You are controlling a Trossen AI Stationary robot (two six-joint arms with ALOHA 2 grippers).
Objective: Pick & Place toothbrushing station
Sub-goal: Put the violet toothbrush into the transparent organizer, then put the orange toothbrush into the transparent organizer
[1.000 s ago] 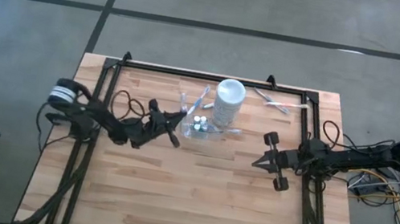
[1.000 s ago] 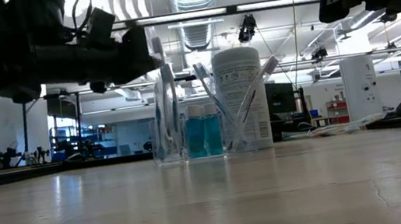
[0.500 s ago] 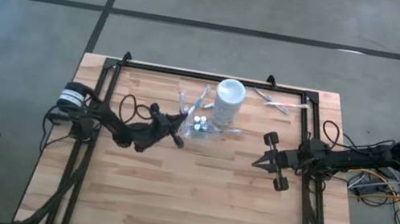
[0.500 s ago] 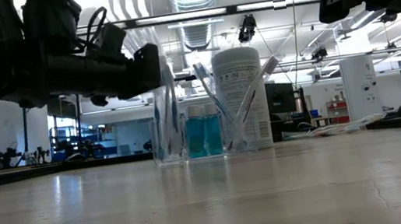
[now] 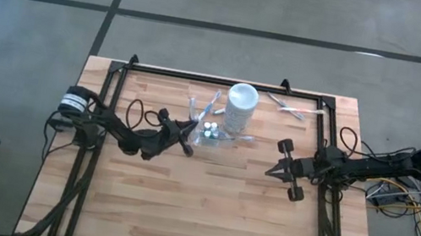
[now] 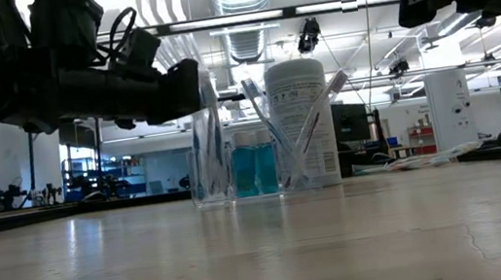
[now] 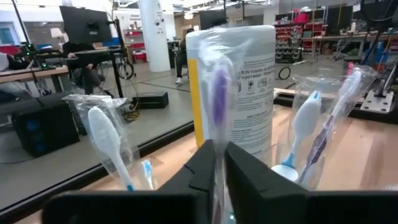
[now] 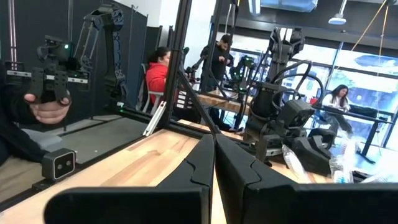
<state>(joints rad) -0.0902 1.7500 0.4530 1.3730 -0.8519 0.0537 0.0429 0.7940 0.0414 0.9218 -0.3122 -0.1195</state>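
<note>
A clear holder (image 6: 235, 167) stands mid-table beside a tall white canister (image 6: 301, 123). It holds a few teal bottles (image 6: 255, 169) and several plastic-wrapped toothbrushes (image 7: 305, 124), which lean on its rim. My left gripper (image 7: 219, 149) reaches in level from the table's left and is shut on one upright wrapped toothbrush (image 7: 219, 93) at the holder's left side (image 5: 190, 134). My right gripper (image 5: 272, 169) hovers shut over the table's right part, with nothing between its fingers (image 8: 214, 140). My left gripper pinches the wrapped toothbrush's handle just under the head (image 7: 217, 134) between its two fingers. The fingers come level from the table's left and lie across the brush. The brush stands upright, and its lower end (image 6: 222, 178) reaches down into the clear holder.
Two more wrapped toothbrushes (image 5: 289, 107) lie loose on the table at the far right, near the black frame rail (image 5: 225, 82). Open wooden tabletop (image 5: 195, 210) stretches toward the near edge. People sit and stand in the room beyond the table.
My left gripper has sunk a little, shifted slightly toward the holder and rolled a bit, with the toothbrush still between its fingers. It has kept still over the last half second.
</note>
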